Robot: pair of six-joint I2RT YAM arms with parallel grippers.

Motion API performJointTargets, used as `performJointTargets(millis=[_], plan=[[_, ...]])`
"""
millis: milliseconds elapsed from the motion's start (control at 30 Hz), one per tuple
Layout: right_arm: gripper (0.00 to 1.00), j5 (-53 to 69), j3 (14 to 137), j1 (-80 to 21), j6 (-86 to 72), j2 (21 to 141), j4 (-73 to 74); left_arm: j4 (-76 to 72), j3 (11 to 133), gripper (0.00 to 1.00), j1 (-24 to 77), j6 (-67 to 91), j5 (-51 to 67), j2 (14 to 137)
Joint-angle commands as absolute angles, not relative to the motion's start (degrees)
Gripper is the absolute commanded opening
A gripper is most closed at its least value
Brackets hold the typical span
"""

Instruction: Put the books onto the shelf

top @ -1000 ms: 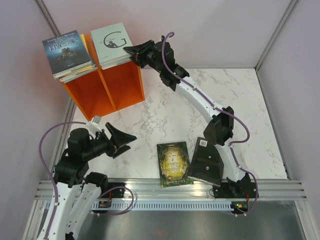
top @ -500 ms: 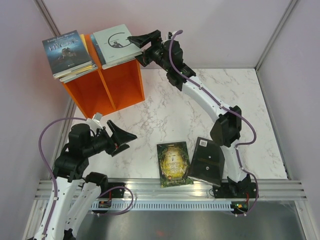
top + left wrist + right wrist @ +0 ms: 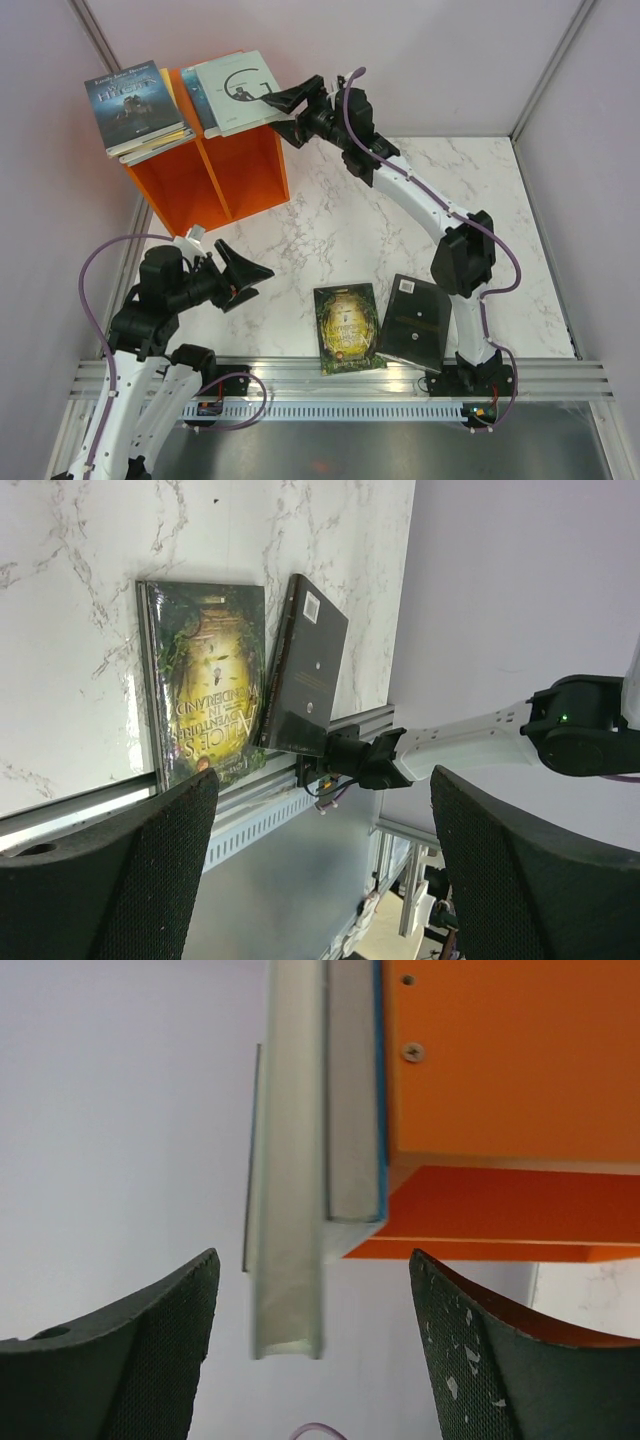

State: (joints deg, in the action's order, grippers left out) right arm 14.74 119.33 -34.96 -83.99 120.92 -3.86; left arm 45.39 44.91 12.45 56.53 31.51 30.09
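**A:** Overhead first. What's new?

**B:** The right pincer has sprung wide and let go of the pale grey flat book. It lies just ahead of the tips, on a small pile on top of the bright orange two-compartment shelf (skewed, one corner jutting toward the pincer).

**A:** So that one's delivered?

**B:** I'd judge so, though it may want a nudge. The left pincer hangs wide open and empty above the white marbled surface. Beyond its tips lie a green-gold picture-cover book and a black book with a barcode sticker, both yet to be shelved.

**A:** Left wrist view?

**B:** The left pincer holds nothing. Past it the green-gold book lies flat, and the black book just beside it seems propped up along one edge.

**A:** Right wrist?

**B:** The right pincer is spread wide and grips nothing. The grey book's edge stands between the jaws untouched, and the shelf lies beyond.
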Motion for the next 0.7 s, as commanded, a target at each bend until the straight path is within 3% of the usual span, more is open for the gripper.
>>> performJointTargets(millis=[0,533,633,667], plan=[[0.80,17.3,117.4,-35.2,-81.7,117.2,-2.6,45.2,44.1,0.88,12.2,56.2,30.6,29.4],[0.76,18.3,110.7,-31.7,-80.4,111.8,-2.5,45.1,42.4,0.88,12.2,58.4,30.3,27.3],[0.67,18.4,110.6,-31.5,-80.3,111.5,-2.6,45.1,42.3,0.87,12.2,58.4,30.3,27.2],[0.58,18.3,110.7,-31.4,-80.4,111.6,-2.6,45.1,42.3,0.87,12.2,58.4,30.2,27.2]])
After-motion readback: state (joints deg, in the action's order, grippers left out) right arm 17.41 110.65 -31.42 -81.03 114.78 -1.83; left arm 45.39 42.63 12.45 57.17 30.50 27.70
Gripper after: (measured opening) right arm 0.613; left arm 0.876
